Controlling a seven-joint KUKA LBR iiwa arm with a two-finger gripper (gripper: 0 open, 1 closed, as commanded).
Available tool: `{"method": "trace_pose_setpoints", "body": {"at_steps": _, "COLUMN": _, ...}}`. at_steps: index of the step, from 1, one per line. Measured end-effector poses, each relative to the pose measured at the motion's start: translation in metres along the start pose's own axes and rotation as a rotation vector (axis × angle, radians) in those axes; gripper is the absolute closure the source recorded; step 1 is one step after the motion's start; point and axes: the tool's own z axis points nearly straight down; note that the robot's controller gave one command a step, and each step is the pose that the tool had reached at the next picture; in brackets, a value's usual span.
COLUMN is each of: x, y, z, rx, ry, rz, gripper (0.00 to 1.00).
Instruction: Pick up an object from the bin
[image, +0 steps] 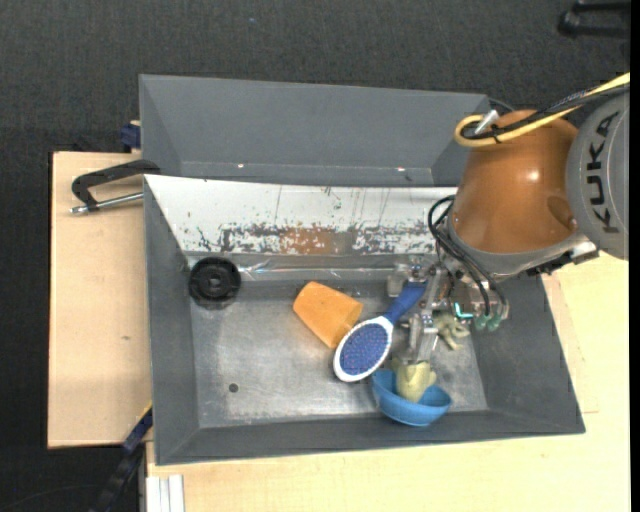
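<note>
Toward the lower right of the bin (168, 330), your end effector (420, 350) hangs just above a pale yellow lump (414, 379) sitting in a small blue bowl (407, 409) (wide or narrow, you cannot tell). A blue oval brush (362, 348) lies just left, touching an orange wedge (325, 312); a black cap (213, 280) sits well apart.

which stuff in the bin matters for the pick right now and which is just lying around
In play: gripper, low in the bin, near right; pale yellow lump just under it; blue bowl that seems to hold that lump.
Lying about: blue-and-white brush; orange block; black round cap.
</note>
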Motion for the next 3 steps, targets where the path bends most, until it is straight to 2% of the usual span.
{"method": "trace_pose_setpoints", "body": {"at_steps": 1, "x": -0.013, "y": 0.009, "z": 0.13, "rx": 0.0, "ry": -0.003, "rz": -0.404, "gripper": 0.0}}
{"method": "trace_pose_setpoints", "body": {"at_steps": 2, "x": 0.023, "y": 0.03, "z": 0.128, "rx": 0.001, "ry": -0.01, "rz": -0.46, "gripper": 0.0}}
{"method": "trace_pose_setpoints", "body": {"at_steps": 3, "x": 0.022, "y": 0.031, "z": 0.127, "rx": 0.001, "ry": -0.011, "rz": -0.46, "gripper": 0.0}}
